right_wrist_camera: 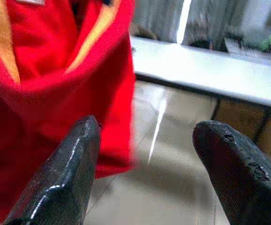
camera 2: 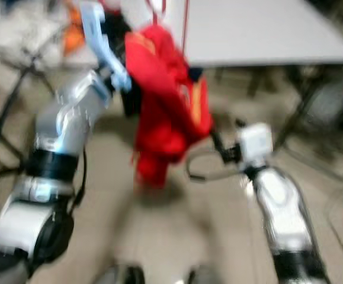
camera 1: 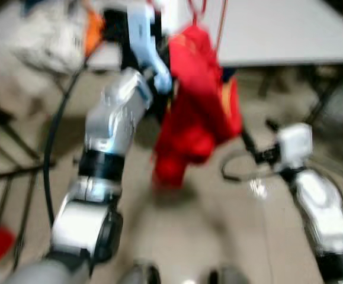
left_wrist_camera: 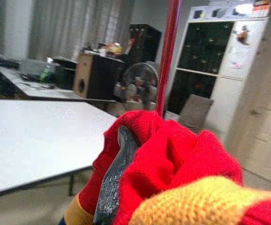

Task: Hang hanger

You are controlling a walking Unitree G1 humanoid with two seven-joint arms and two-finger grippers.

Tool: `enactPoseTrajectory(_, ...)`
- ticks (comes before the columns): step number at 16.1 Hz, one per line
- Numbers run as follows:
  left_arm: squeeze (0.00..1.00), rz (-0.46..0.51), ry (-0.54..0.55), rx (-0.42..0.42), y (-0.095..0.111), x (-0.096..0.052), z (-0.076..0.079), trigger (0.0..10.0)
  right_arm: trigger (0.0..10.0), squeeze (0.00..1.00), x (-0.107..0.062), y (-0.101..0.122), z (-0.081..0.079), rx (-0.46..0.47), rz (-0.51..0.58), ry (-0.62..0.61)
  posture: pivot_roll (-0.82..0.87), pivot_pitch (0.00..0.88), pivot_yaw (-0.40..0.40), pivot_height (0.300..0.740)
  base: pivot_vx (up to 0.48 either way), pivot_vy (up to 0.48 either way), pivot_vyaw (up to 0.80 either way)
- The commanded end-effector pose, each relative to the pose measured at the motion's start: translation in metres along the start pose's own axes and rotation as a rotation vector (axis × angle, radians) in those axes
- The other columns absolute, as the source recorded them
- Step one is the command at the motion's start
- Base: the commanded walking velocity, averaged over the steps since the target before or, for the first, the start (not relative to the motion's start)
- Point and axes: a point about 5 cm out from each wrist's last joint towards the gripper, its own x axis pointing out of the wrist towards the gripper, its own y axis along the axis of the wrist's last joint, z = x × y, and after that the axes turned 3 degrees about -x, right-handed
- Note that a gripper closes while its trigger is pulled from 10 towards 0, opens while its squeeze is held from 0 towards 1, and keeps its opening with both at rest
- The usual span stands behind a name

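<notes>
Beyond my raised left pincer [camera 1: 137, 29] stretches the white counter [camera 1: 278, 29], the largest thing before me, blurred in both eye views. Below that pincer and just beside my left forearm hangs the red garment [camera 1: 198, 106] with yellow trim, bunched and drooping toward the pale floor [camera 1: 207, 236]. No writing on it or on anything else can be read; the blur hides any label.

In my left wrist view one black finger [left_wrist_camera: 116, 178] lies pressed into the red and yellow knit, with the cloth wrapped around it, so that pincer seems clenched in the fabric, though I cannot tell for sure because the other finger is hidden. Straight above it rises a thin red rod [left_wrist_camera: 168, 51], which looks like part of the hanger; thin red lines [camera 1: 220, 23] also rise from the garment's top in the eye view.

My right pincer [right_wrist_camera: 147, 154] sits lower, near the garment's side, released: its two fingers stand well apart, the garment just beyond one of them, untouched.
</notes>
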Motion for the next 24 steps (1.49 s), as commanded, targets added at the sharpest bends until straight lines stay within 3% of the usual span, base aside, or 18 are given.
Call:
enactPoseTrajectory(1,0.00,0.049,-0.014,0.022,0.016,-0.002,0.003,10.0,10.0,0.00,0.006,0.021,0.001,0.069,0.064,0.055,-0.27,0.111,0.069,0.740,0.000,0.000,0.00)
enactPoseTrajectory(3,0.00,-0.002,0.018,0.054,0.010,-0.010,-0.005,10.0,10.0,0.00,0.007,0.032,0.000,0.150,0.085,0.117,-0.26,0.108,0.068,0.740,0.000,0.000,0.00)
enactPoseTrajectory(5,0.00,-0.139,0.117,0.122,-0.012,-0.030,-0.026,10.0,10.0,0.00,0.006,0.042,0.003,0.225,0.088,0.154,-0.25,0.101,0.069,0.740,0.000,0.000,0.00)
enactPoseTrajectory(9,0.00,-0.209,0.198,0.127,-0.026,-0.047,-0.044,10.0,10.0,0.00,0.014,0.053,0.008,0.306,0.121,0.149,-0.23,0.091,0.067,0.740,0.000,0.000,0.00)
enactPoseTrajectory(10,0.00,-0.222,0.205,0.126,-0.030,-0.050,-0.046,10.0,10.0,1.00,0.018,0.053,0.011,0.302,0.130,0.125,-0.23,0.087,0.064,0.740,0.000,0.000,0.00)
enactPoseTrajectory(14,0.00,-0.201,0.184,0.148,-0.030,-0.047,-0.040,10.0,10.0,1.00,0.012,0.044,0.028,0.534,0.124,0.100,-0.23,0.089,0.053,0.740,0.000,0.000,0.00)
enactPoseTrajectory(17,0.00,-0.173,0.147,0.132,-0.024,-0.040,-0.031,10.0,10.0,1.00,0.008,0.029,0.032,0.646,0.099,0.115,-0.23,0.095,0.054,0.740,0.000,0.000,0.00)
enactPoseTrajectory(21,0.00,-0.116,0.048,0.110,-0.003,-0.024,-0.008,10.0,10.0,1.00,0.014,0.018,0.023,0.647,0.018,0.162,-0.23,0.104,0.059,0.740,0.000,0.000,0.00)
enactPoseTrajectory(22,0.00,-0.114,0.021,0.125,0.001,-0.020,-0.001,10.0,10.0,0.00,0.021,0.021,0.015,0.622,0.017,0.191,-0.23,0.106,0.061,0.740,0.000,0.000,0.00)
enactPoseTrajectory(24,0.00,-0.114,0.016,0.112,0.000,-0.020,0.003,10.0,10.0,0.00,0.027,0.027,0.010,0.604,0.031,0.203,-0.23,0.109,0.058,0.740,0.000,0.000,0.00)
